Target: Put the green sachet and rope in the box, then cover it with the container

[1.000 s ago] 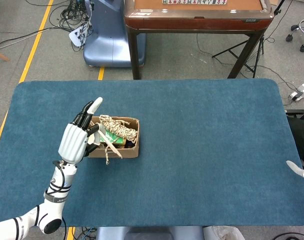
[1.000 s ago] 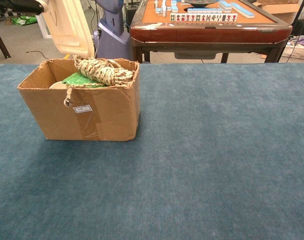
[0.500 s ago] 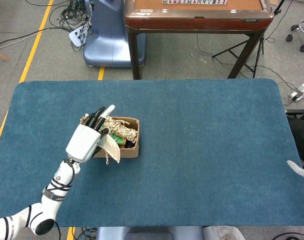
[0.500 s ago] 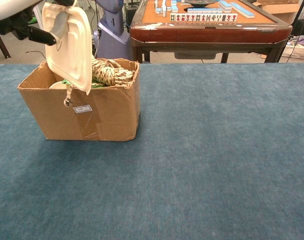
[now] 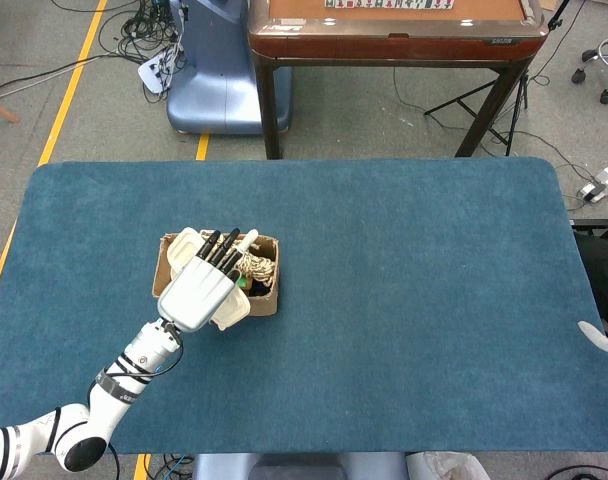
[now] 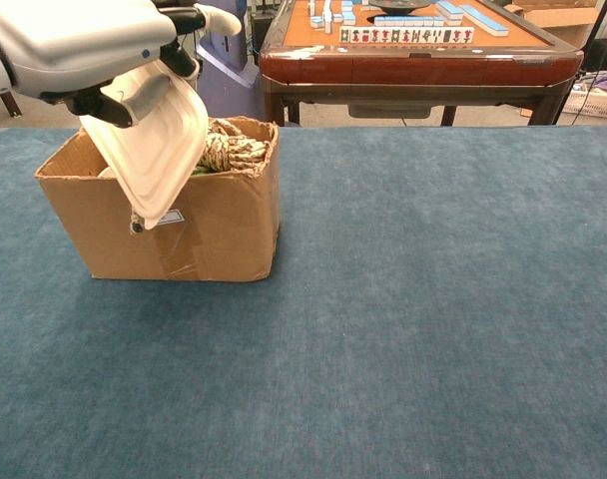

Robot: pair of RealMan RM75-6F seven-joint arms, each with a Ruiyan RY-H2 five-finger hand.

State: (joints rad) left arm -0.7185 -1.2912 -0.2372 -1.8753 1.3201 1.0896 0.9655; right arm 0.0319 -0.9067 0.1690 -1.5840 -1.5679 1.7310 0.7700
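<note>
- Plainly, from the head view, the left hand [image 5: 202, 290] hung over the cardboard box [image 5: 267, 296] with its fingers [image 5: 224, 247] stretched forward and close together, clamped on the white plastic container [image 5: 231, 312] beneath the palm. The container slanted across the left part of the opening, from the far rim to past the near rim; the rope [image 5: 256, 264] showed at the far right side, with a sliver of the green sachet [image 5: 241, 283] beside it. My worry was that the rope stood proud of the rim, so the container could settle on it crooked rather than sit flat.
- At the far right edge of the blue table [image 5: 434, 300] only a pale tip of the right hand [image 5: 596, 337] showed, well away from the box; I could not tell whether its fingers were apart or curled.
- From the chest view, the container [image 6: 152, 150] hung steeply tilted, its lower edge drooping in front of the box's front wall [image 6: 214, 230] rather than over the opening. If it were let go at that angle, I judged it would slide down the front and land on the table. The heaped rope [image 6: 234, 150] sat at the right rim, and a push down on it could tip or shove the light box. The sachet was too hidden here to place.
</note>
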